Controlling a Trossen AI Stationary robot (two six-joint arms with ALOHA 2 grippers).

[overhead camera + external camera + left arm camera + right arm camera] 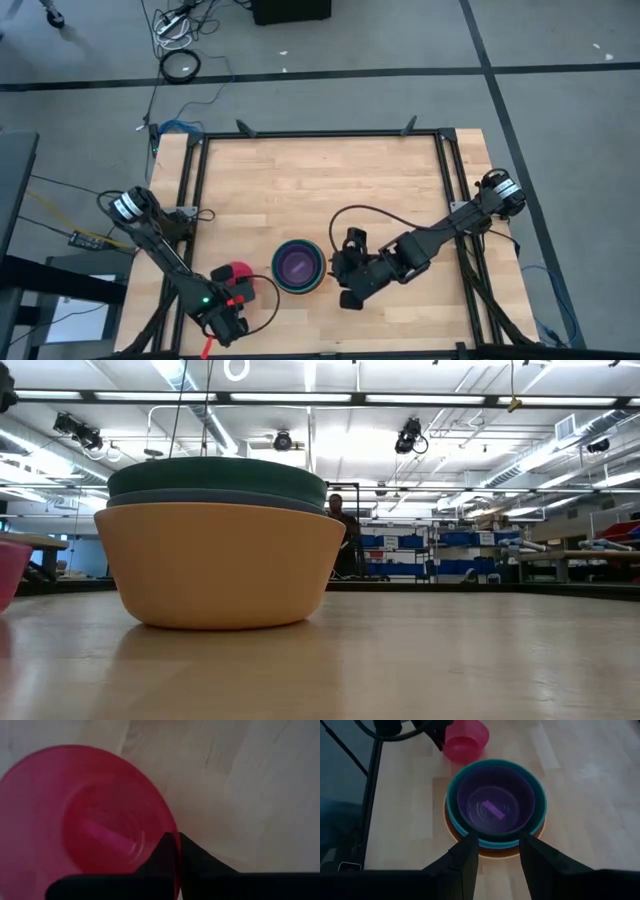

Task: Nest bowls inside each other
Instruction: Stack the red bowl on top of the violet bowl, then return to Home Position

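Note:
A red-pink bowl sits near the table's front left, with my left gripper shut on its rim. To its right stands a nested stack: an orange bowl at the bottom, teal and blue ones inside it, and a purple bowl innermost. My right gripper hangs open just right of the stack, above its rim, with nothing between the fingers. The red-pink bowl also shows in the right wrist view. My left gripper pinches the red-pink bowl's rim on the side toward the table's near right. One finger is inside the bowl and the other outside. The fingers come from above, pointing steeply down. The bowl stands upright, and its base seems to rest on the table.
A black frame rail runs round the wooden tabletop. Bare wood lies behind the bowls and toward the far edge. Cables trail across the floor beyond the table.

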